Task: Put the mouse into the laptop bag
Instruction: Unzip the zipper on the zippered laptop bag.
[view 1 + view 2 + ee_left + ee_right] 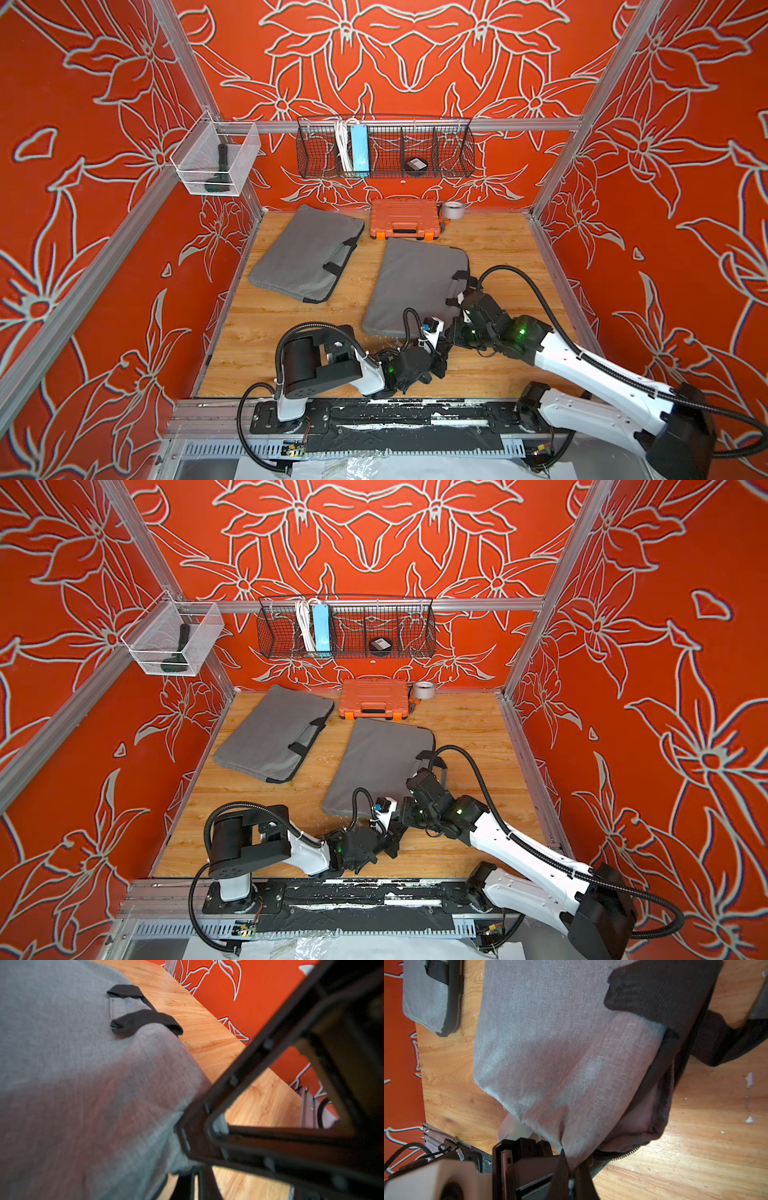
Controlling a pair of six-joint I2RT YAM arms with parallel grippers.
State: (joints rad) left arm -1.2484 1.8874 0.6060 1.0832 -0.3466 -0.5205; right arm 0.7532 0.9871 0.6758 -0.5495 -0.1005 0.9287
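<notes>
While the mouse is not being shown clearly, a pale rounded shape [510,1130] is being glimpsed under the near corner of the bag [419,282]; whether it is the mouse cannot be told. The bag's zipped edge is being held agape, its corner being pinched by the clenched right claw [571,1169]. Fabric beside that corner is being gripped by the left claw [187,1136], likewise clenched. The bag is being supported by the table [291,324], with a second bag [307,253] lying apart and an orange case [405,224] behind.
</notes>
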